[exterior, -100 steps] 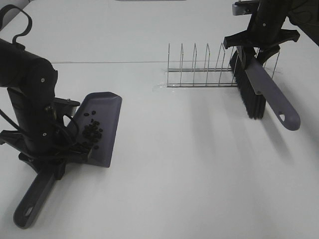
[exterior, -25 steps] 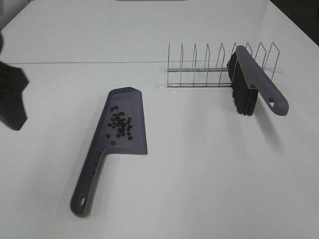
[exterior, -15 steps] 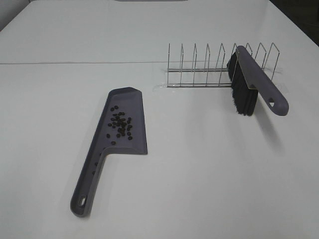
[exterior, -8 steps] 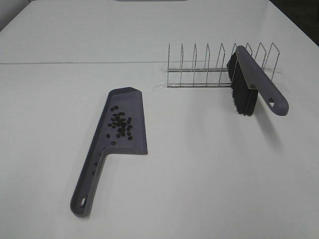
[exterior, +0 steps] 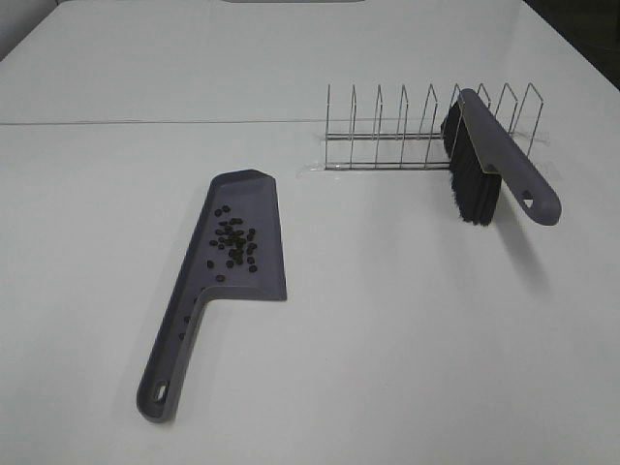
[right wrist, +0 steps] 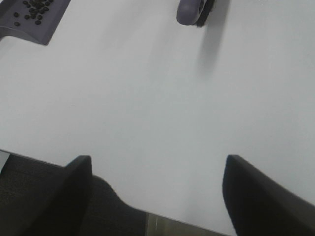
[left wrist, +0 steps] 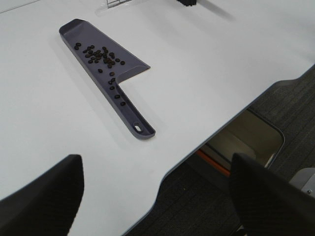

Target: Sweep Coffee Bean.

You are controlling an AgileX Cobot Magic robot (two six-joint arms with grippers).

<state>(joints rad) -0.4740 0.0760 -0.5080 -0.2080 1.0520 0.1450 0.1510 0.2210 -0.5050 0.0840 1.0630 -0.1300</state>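
Observation:
A purple dustpan [exterior: 242, 242] lies flat on the white table, handle toward the front edge. The coffee beans [exterior: 233, 242] lie in a loose cluster on its pan, a few along the handle; they also show in the left wrist view [left wrist: 101, 56] and the right wrist view [right wrist: 34, 10]. A purple brush [exterior: 489, 165] with black bristles leans in the wire rack [exterior: 407, 136]. Neither arm shows in the exterior view. My left gripper [left wrist: 157, 196] is open and empty, high above the table's front edge. My right gripper [right wrist: 157, 194] is open and empty, above the front edge.
The table's front edge [left wrist: 197, 147] and dark floor beyond it show in the left wrist view. The brush handle tip [right wrist: 194, 12] shows in the right wrist view. White tabletop [exterior: 407, 329] lies between dustpan and rack.
Earlier the left gripper held the dustpan and the right held the brush. Both were set down and the arms pulled back out of view. Nothing has moved in the last second.

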